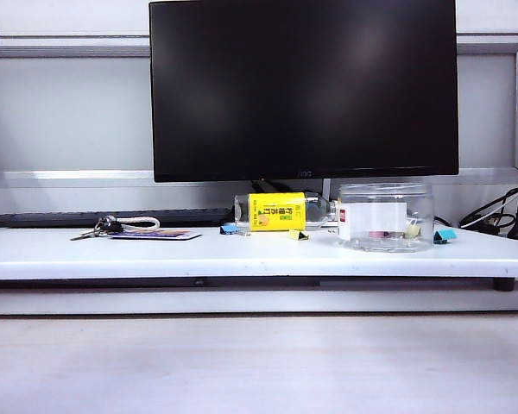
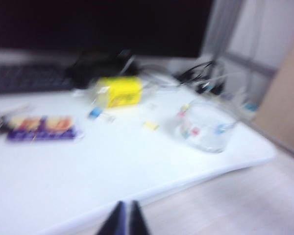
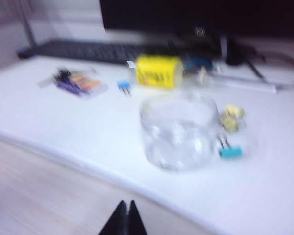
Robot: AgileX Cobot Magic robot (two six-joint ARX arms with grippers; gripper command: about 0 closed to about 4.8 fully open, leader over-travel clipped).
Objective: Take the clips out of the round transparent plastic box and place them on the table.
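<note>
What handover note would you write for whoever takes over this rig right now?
Left end effector: shut, empty, out past the table's front edge.
Right end effector: the same.
Box: upright on the table's right.
Yellow clips lie beside the box, another clip by the bottle.
Left: too blurred to tell whether any remain inside; check, then take those out.
</note>
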